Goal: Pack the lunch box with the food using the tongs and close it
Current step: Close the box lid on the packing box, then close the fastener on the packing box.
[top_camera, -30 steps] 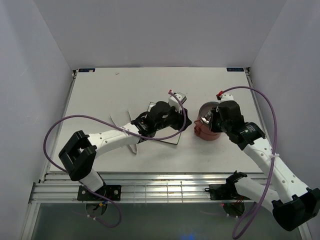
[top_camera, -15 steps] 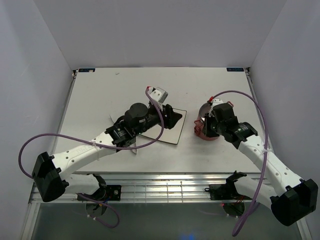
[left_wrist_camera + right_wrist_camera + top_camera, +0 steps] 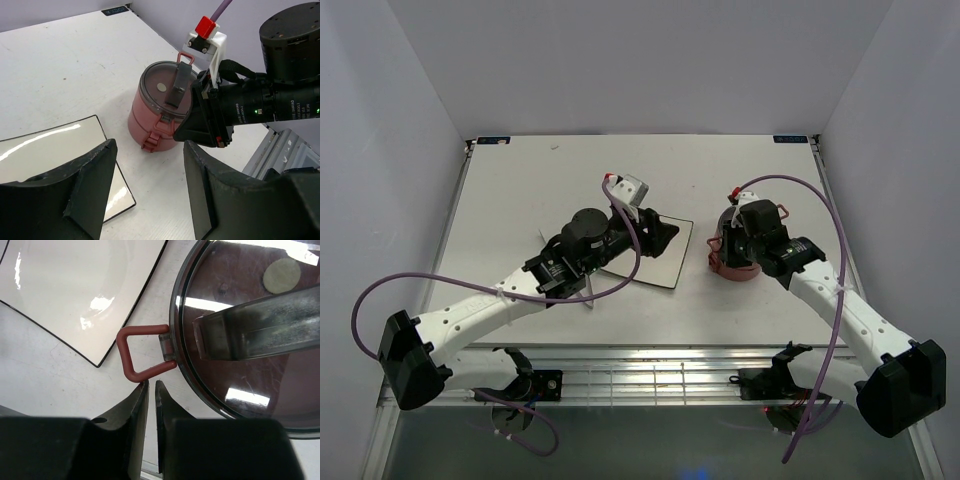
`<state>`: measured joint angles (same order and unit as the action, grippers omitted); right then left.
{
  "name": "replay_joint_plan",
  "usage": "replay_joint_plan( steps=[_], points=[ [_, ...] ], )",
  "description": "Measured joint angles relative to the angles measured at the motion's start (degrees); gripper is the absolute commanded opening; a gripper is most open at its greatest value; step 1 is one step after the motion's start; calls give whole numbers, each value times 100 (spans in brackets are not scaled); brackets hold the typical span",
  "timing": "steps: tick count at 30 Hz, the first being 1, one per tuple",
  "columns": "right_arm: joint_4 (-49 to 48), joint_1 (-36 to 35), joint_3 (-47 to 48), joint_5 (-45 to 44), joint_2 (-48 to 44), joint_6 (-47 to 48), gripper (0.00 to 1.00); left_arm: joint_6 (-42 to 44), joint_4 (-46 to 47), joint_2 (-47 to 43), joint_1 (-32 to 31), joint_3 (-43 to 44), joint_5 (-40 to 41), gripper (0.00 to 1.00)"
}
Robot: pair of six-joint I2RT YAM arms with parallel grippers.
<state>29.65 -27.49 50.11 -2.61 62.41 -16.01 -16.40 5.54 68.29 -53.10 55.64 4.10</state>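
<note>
The lunch box (image 3: 162,107) stands stacked on the table (image 3: 520,190), right of the square plate (image 3: 50,150) and a little apart from it. Its grey-green lid (image 3: 240,330) is on and the carrying strap lies across the top. On the plate side, a red wire loop (image 3: 131,352) sticks out from the lid's rim. I can't tell whether that catch is locked.

My right gripper (image 3: 150,386) sits just below the loop. Its fingers are drawn together with only a slit between them, and they hold nothing. My left gripper (image 3: 149,155) hovers over the plate's far corner, spread wide and empty, pointing at the box and at the right wrist. I see no food on the parts of the plate that show, so I judge the packing done and the latching in hand. The thin silvery ends poking out from under the left arm look like the tongs (image 3: 587,298).

The loop is thin and rounded. If I push it with closed tips a little off centre, they could slide off and strike the lid or the table. A sideways shove could also skid the light box toward the plate, or tilt the upper bowl if the stack isn't seated. The two wrists are near each other, so swinging either one carelessly risks a knock or a snag on the right arm's cable (image 3: 820,200).
</note>
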Motion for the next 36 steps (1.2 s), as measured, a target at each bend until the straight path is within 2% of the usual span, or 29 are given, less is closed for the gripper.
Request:
replay_joint_plan(
  steps=[10,15,18,19,22,23,26,31,36],
  points=[
    [4,0,2,-59,20,13,17,13,9,190,0,0,-4,66],
    [304,0,31,-179,-208,20,19,96,31,354,0,57,-92,62],
    [476,0,153,-479,-420,-4,19,157,87,789,0,247,-240,51],
    [525,0,232,-634,-455,-13,19,177,96,960,2,321,-330,41],
    [586,13,516,-1128,-437,-46,19,205,109,1480,0,570,-590,24],
    [588,42,605,-1283,-400,-50,19,216,111,1663,0,664,-682,15],
    [579,225,844,-1611,-155,-50,18,232,122,2149,0,909,-931,3],
    [588,553,1054,-1878,468,-50,19,238,210,2739,0,1071,-1226,1],
    [608,612,1073,-1932,560,-48,19,212,323,3270,0,1132,-1419,1]
  ],
)
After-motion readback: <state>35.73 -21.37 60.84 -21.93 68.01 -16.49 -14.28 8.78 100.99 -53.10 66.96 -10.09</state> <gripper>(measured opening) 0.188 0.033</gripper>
